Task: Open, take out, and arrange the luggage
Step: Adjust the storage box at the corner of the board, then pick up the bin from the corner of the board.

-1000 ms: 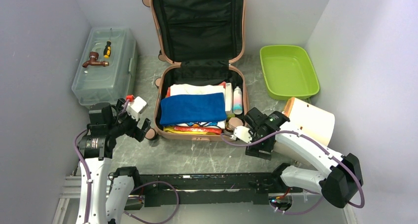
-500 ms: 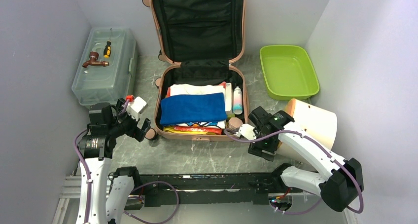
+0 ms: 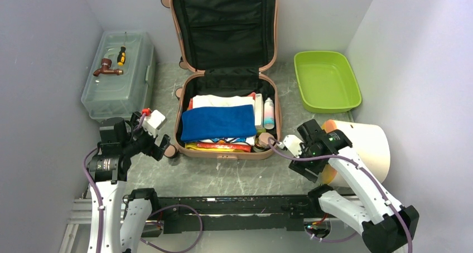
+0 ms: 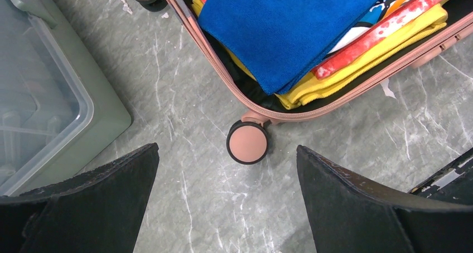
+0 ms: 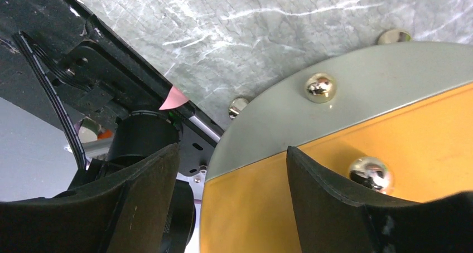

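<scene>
Left pincer (image 4: 226, 148) wide beside luggage (image 3: 223, 30), right pincer (image 5: 231, 150) parted by orange drum (image 5: 435, 125)

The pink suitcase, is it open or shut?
Open: the suitcase has its lid standing upright, and its base holds a blue towel over folded clothes.

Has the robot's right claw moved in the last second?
Yes. The right gripper swung rightward, away from the luggage's near right corner, toward the cream cylinder.
</scene>
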You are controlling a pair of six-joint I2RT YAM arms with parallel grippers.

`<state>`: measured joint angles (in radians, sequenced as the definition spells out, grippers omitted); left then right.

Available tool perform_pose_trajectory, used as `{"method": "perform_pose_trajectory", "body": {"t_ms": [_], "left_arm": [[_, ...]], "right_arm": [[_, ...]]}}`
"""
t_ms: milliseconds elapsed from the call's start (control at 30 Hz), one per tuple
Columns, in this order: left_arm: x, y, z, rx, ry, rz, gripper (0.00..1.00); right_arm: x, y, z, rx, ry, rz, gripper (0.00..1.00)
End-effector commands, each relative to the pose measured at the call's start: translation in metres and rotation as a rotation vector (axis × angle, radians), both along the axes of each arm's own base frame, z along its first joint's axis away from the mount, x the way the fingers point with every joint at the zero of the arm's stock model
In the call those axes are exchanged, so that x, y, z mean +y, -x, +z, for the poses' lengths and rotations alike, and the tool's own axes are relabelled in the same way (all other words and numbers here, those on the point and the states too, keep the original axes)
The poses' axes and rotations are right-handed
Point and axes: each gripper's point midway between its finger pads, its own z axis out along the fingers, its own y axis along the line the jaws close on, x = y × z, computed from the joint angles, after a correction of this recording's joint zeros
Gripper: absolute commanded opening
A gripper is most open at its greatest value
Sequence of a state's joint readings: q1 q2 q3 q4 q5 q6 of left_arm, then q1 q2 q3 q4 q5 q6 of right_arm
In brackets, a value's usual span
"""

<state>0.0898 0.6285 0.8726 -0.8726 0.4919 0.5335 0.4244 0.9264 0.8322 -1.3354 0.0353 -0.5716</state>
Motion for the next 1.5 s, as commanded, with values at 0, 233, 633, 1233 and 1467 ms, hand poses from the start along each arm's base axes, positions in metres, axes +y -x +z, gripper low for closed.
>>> {"method": "perform_pose_trajectory", "body": {"t_ms": [0, 233, 633, 1233, 1467], "left_arm": [[-0.002, -0.002, 0.013, -0.049, 0.012, -0.002, 0.99], [-0.002, -0.001, 0.014, -0.056, 0.017, -0.004, 0.99], [0.000, -0.004, 0.009, -0.038, 0.019, 0.002, 0.99], [0.017, -0.059, -0.006, 0.037, -0.039, 0.033, 0.99], [0.030, -0.111, -0.021, 0.069, -0.077, 0.154, 0.99]], "right_arm": [[-0.013, 0.004, 0.016, -0.021, 0.022, -0.052, 0.72], [0.021, 0.004, 0.047, -0.038, -0.184, 0.058, 0.72], [0.103, -0.176, 0.155, -0.501, -0.462, -0.078, 0.90], [0.010, -0.389, 0.084, -0.653, -0.316, -0.771, 0.90], [0.007, -0.404, 0.022, -0.484, -0.282, -0.780, 0.86]]}}
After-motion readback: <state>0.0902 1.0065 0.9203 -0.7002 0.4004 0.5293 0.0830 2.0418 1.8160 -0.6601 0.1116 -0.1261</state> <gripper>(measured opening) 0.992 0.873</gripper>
